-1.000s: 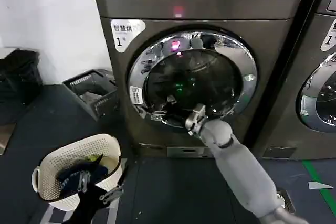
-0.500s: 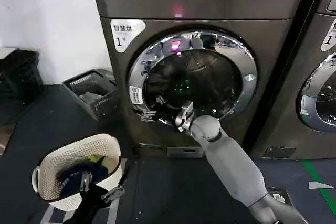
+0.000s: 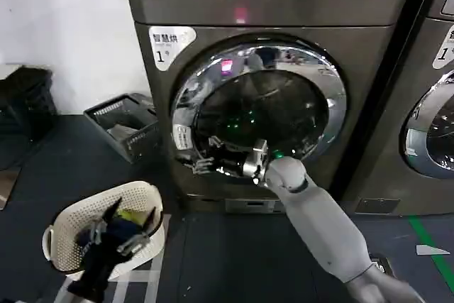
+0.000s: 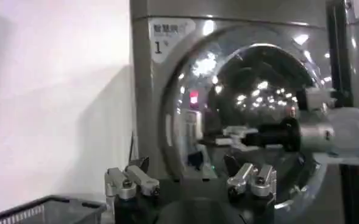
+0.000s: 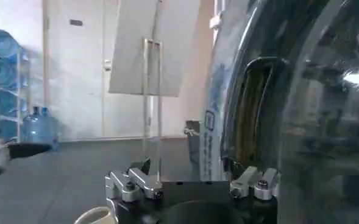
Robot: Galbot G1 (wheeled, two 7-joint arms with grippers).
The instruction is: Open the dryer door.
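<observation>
The dryer door (image 3: 259, 108) sits on the machine front, its left edge lifted slightly from the cabinet. The right claw (image 3: 241, 163), fingers spread and released, reaches the door's lower left rim. The left claw (image 3: 117, 228), also spread and empty, hangs low above the laundry basket (image 3: 67, 228) on the floor.

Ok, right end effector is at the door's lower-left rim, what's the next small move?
Probably ease the right end effector into the handle recess and pull the rim toward the robot: its fingers are open beside the left edge of the dryer door, gripping nothing. The left end effector hangs over the basket.
</observation>
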